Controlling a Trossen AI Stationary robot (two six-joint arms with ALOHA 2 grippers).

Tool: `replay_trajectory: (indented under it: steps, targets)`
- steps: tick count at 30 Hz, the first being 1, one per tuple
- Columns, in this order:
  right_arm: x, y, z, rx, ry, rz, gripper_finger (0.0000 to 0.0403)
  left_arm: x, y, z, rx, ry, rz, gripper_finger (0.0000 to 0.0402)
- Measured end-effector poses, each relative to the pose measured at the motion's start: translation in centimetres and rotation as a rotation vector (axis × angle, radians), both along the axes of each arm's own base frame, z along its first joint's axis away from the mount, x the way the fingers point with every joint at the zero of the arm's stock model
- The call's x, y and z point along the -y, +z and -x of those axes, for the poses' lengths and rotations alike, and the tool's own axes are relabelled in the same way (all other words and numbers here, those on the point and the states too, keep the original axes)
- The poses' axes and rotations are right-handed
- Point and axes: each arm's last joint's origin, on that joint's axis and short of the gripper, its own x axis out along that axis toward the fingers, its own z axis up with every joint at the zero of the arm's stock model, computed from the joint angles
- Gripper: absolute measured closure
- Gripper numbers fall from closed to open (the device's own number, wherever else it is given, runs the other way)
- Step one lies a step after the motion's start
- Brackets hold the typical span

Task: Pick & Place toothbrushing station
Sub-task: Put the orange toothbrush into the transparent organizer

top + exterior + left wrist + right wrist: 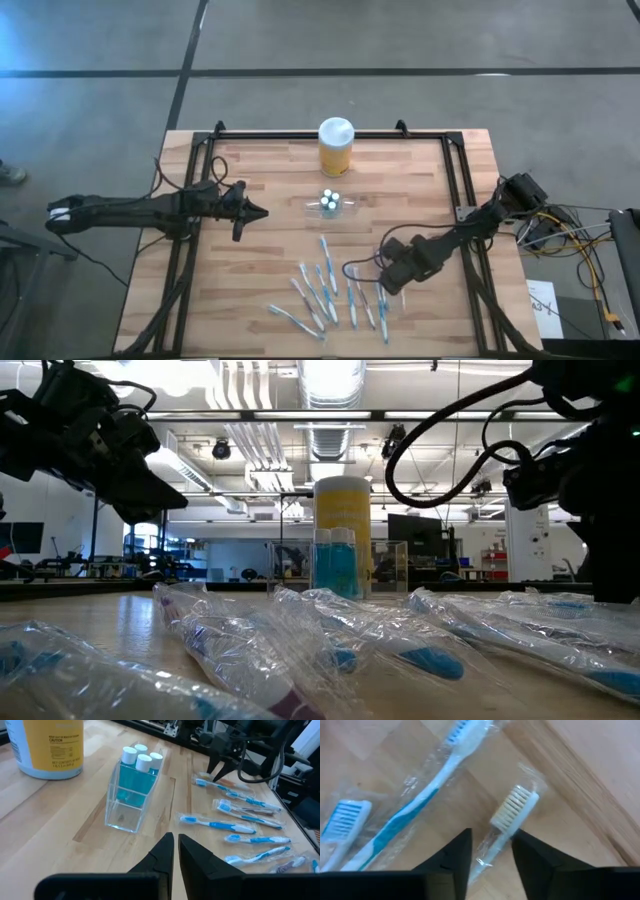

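right now my right gripper [491, 851] straddles a wrapped toothbrush [506, 822], jaws narrow but not clamped; left gripper [175, 851] hovers pinched closed near the clear holder [131, 795].

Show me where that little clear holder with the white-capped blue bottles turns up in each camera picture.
High view: the clear holder sits mid-table, just in front of the yellow jar.
Low view: centre, in front of the jar.
Left wrist view: upper middle, jar beside it.
Right wrist view: not in it.
Shared landmark: the yellow jar.
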Motion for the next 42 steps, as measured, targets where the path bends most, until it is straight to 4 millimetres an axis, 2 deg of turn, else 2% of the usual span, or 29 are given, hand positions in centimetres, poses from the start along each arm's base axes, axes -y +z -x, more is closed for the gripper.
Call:
replay_trajectory:
  steps: [4, 8, 16, 26, 29, 34, 38, 42]
  targets:
    - [0.3, 0.5, 0.4, 0.01, 0.048, 0.032, 0.0342, 0.0, 0.0, 0.0, 0.002, 0.0, 0.0, 0.0371]
    - [0.6, 2.3, 0.5, 0.102, 0.075, 0.057, 0.0385, 0.0, 0.1, 0.0, 0.007, 0.0, -0.002, 0.0371]
    - [1.8, 7.4, 1.5, 0.395, 0.119, 0.189, 0.0388, 0.0, 0.1, 0.0, 0.007, -0.001, -0.003, 0.0371]
    - [2.8, 15.3, 2.5, 0.872, 0.424, 0.387, 0.0389, 0.0, 0.2, 0.0, 0.016, -0.004, -0.018, 0.0371]
    - [3.4, 17.5, 3.6, 0.981, 0.512, 0.453, 0.0389, 0.0, 0.4, 0.1, 0.032, -0.01, -0.044, 0.0371]
    - [5.2, 20.8, 7.0, 1.129, 0.646, 0.55, 0.0389, 0.1, 1.1, 0.3, 0.091, -0.008, -0.052, 0.0371]
    - [6.1, 21.3, 9.3, 1.301, 0.782, 0.565, 0.0389, 0.1, 1.5, 0.4, 0.131, -0.014, -0.091, 0.0371]
    - [6.9, 19.7, 11.0, 1.414, 0.813, 0.594, 0.0389, 0.1, 2.6, 0.5, 0.182, -0.017, -0.12, 0.0371]
